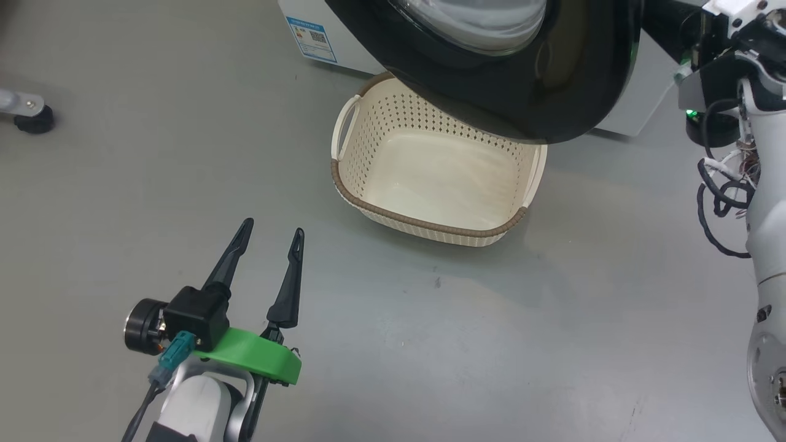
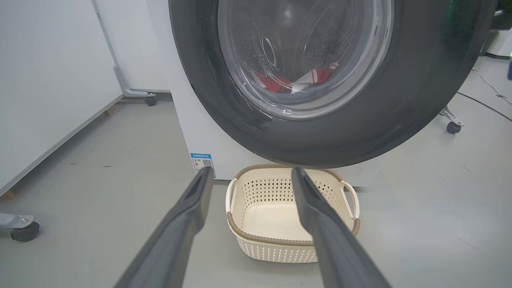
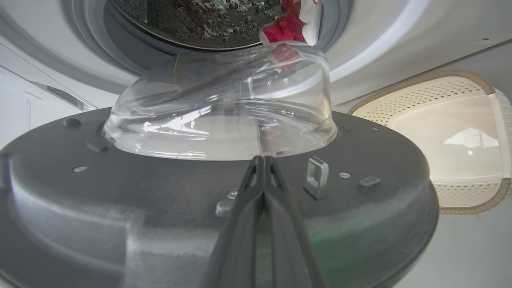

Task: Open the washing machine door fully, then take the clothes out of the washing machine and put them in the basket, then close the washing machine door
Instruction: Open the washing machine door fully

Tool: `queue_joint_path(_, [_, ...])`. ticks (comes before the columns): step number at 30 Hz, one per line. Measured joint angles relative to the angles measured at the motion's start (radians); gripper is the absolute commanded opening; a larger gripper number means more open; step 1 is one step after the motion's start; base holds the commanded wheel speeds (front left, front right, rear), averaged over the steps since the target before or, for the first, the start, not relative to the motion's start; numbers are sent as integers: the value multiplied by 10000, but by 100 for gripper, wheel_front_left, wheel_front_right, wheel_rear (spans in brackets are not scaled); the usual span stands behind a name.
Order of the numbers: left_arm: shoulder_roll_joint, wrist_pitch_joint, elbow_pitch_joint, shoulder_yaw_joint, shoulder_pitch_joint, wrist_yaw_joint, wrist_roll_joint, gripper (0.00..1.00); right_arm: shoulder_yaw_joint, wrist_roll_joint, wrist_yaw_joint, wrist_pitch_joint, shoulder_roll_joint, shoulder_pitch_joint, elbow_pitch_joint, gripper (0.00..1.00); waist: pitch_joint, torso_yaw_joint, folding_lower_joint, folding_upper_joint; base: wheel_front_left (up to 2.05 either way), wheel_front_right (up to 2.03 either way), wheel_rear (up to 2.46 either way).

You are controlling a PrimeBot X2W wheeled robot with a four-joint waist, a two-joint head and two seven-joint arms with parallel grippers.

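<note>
The washing machine door (image 1: 552, 92) stands partly open, its black rim hanging over the far side of the basket (image 1: 424, 222). The cream basket sits on the floor in front of the washing machine (image 1: 350, 52). My left gripper (image 1: 273, 228) hovers open and holds nothing, to the basket's near left. In the left wrist view the clothes (image 2: 276, 82), red and white, show through the door (image 2: 420, 80) glass. My right gripper (image 3: 262, 159) is shut, its tips against the door's (image 3: 120, 192) inner face at the foot of the glass bowl. Red clothes (image 3: 286, 28) lie at the drum's mouth.
A blue label (image 1: 312, 38) marks the machine's front. A wheeled stand foot (image 1: 34, 120) sits on the floor at far left, and another castor (image 2: 453, 127) is to the machine's right. My right arm (image 1: 767, 215) with loose cables rises along the right edge. A white panel (image 2: 48, 80) stands left.
</note>
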Motion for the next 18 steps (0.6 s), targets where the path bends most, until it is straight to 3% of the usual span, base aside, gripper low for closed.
queue_joint_path(18, [2,0,132,21,248,13,73,100,-48,727,598,341,784,1021,479,0,-772,-199,0,0,0,0,0])
